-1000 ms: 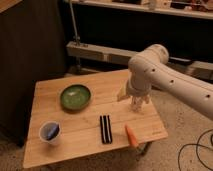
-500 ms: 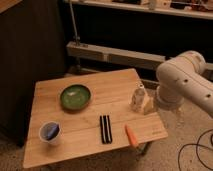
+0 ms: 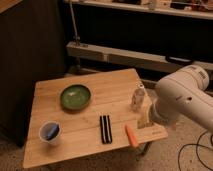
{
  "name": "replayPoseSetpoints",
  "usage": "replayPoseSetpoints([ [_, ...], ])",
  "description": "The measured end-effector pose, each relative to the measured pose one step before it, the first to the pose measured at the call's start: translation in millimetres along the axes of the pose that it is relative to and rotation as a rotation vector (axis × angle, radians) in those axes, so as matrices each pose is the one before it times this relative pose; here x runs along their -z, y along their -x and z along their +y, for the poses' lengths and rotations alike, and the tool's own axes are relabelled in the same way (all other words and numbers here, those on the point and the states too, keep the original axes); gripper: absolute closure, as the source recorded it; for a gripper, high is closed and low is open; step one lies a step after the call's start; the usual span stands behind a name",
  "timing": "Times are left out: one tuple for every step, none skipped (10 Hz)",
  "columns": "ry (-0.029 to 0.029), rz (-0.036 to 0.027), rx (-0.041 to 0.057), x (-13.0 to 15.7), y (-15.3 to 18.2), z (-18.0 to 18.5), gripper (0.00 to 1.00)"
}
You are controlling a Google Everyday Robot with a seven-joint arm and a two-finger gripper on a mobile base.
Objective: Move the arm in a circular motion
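Observation:
The large glossy white arm (image 3: pixel 186 96) fills the right side of the camera view, with its rounded joint over the table's right edge. Its cream-coloured gripper (image 3: pixel 145 119) hangs well above the table's right front corner. It is just right of an orange carrot-like piece (image 3: pixel 131 135) and in front of a small clear bottle (image 3: pixel 138 97). Nothing shows held in the gripper.
On the wooden table (image 3: pixel 115 85) are a green bowl (image 3: pixel 76 96), a white cup with something blue in it (image 3: pixel 49 132) and a black striped bar (image 3: pixel 105 129). A grey rail and shelving (image 3: pixel 115 54) run behind. A dark cabinet (image 3: pixel 30 45) stands at left. Cables (image 3: pixel 197 147) lie on the floor at right.
The arm has swung from over the middle-right of the table out to the right and closer to the camera. The gripper now hangs at the right front corner. The table objects have not moved.

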Motion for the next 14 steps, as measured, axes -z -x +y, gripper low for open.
replayPoseSetpoints([
  [-0.02937, 0.00331, 0.03432, -0.90, -3.83, -31.66, 0.24],
  [-0.02071, 0.00157, 0.02777, -1.95, -4.52, -24.59, 0.24],
  [-0.02187, 0.00095, 0.02867, -2.67, -6.90, -26.87, 0.24],
  [-0.01152, 0.00714, 0.03343, -4.56, -13.33, -26.53, 0.24],
  [-0.00839, 0.00789, 0.02429, -3.92, -13.85, -21.18, 0.24],
  [0.00596, 0.01681, 0.02661, -5.70, -17.70, -17.54, 0.24],
  [0.01773, 0.02469, 0.01345, -6.31, -22.61, -9.16, 0.24],
  [0.01638, 0.01555, 0.00211, -5.33, -19.11, -0.27, 0.24],
  [0.01830, 0.00887, -0.01179, -7.00, -21.22, 8.39, 0.24],
  [0.01053, 0.00725, -0.00966, -6.47, -19.73, 12.33, 0.24],
  [0.01016, 0.00675, -0.01653, -8.43, -21.28, 21.12, 0.24],
  [0.01008, 0.00321, -0.01533, -7.15, -14.19, 21.93, 0.24],
  [0.00699, 0.00009, -0.01383, -4.35, -6.67, 17.40, 0.24],
  [0.01712, -0.00049, -0.03329, -4.66, -2.54, 33.80, 0.24],
])
